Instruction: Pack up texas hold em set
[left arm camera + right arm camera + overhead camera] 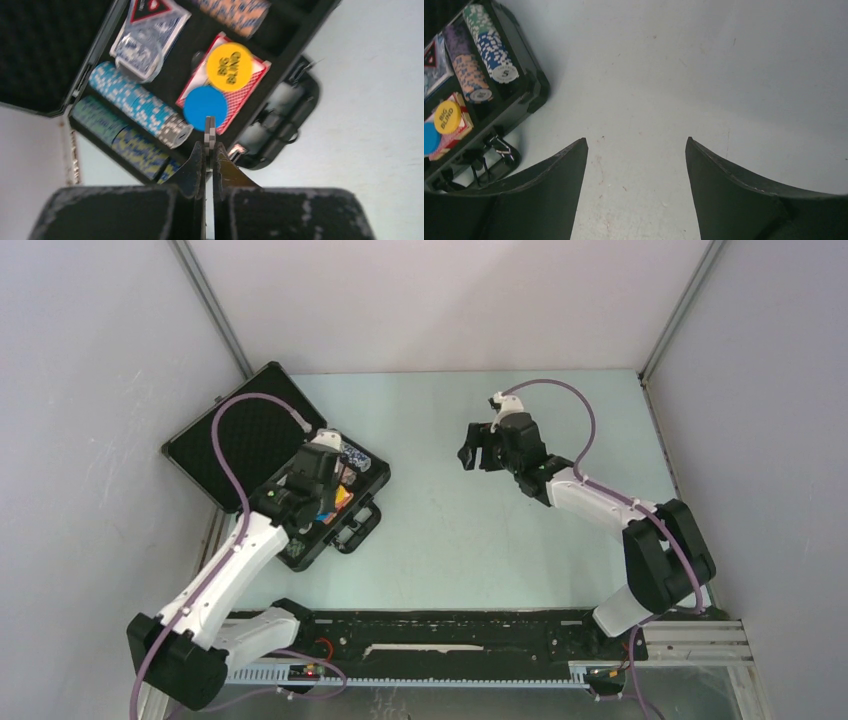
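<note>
Left gripper (210, 131): fingers pressed together, a thin grey thing between them. The tips sit at the 6 o'clock edge of the blue disc (205, 107). Contact or hover, I cannot tell; the wrist view is blurred. I judge the closed fingers serve as a pinch, not as a prod to seat the disc flat.

The blue disc lies on the red deck (247, 92), and the yellow disc (229, 66), marked BIG BLIND, touches it at 1 o'clock. Chip rows (140, 107) fill the channels at 10 o'clock. The blue deck (145, 42) and triangular marker (150, 7) are at 11.

Everything else is inside the briefcase (302, 35). Its lid (255, 440) is thrown back toward 10 o'clock, so the tray is reachable.

Right gripper (636, 142): spread wide, empty, over bare table (704, 60), with the case at its 9 o'clock. Held clear of my left arm, likely for closing the lid.
</note>
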Tool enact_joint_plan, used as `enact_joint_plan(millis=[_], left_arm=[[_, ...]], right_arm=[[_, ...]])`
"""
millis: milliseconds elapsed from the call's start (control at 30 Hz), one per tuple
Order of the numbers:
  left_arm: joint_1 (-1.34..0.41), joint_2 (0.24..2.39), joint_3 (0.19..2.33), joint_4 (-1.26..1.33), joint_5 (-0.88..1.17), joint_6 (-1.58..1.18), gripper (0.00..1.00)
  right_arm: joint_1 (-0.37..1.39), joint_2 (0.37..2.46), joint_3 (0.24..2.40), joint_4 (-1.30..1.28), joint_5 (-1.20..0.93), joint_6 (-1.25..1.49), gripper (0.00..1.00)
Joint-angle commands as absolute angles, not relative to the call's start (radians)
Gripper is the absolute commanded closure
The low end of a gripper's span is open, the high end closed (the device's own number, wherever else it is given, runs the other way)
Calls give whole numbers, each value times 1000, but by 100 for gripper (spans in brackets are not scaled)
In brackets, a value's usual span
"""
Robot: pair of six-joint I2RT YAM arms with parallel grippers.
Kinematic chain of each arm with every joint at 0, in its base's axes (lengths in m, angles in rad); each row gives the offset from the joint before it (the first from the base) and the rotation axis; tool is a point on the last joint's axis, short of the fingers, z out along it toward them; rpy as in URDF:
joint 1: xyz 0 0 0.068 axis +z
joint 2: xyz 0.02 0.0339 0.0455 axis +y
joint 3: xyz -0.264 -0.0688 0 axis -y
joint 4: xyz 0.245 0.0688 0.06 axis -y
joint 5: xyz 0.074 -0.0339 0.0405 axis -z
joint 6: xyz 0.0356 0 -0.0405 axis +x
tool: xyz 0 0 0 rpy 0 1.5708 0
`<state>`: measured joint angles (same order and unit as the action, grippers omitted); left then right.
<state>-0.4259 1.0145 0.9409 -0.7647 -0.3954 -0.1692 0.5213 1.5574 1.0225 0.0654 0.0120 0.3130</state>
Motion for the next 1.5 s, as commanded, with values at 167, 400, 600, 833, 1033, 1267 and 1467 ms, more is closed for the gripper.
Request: enact_joint_plan(millis=[167, 400, 600, 833, 1033, 1267, 1467], left_arm=[[-385, 1220, 970, -915, -448, -66, 100], [-380, 1401, 1062, -1036, -433, -62, 100], [-374, 1434, 1052, -1016, -492, -57, 100], [-362, 1444, 1057, -997, -510, -60, 100], [-347, 1477, 1061, -982, -525, -59, 100], [-332, 1499, 1040, -955, -562, -75, 95], [-330, 1499, 1028, -945, -605, -92, 84]], right_arm=[[463, 1468, 942, 267, -108, 295, 18], [439, 1445, 913, 287, -139, 313, 18], [428, 1444, 905, 300, -166, 325, 18], [412, 1455, 905, 316, -211, 348, 20], [408, 1461, 905, 317, -224, 358, 20], [402, 1469, 897, 343, -269, 372, 20], [396, 1475, 898, 354, -290, 381, 21]])
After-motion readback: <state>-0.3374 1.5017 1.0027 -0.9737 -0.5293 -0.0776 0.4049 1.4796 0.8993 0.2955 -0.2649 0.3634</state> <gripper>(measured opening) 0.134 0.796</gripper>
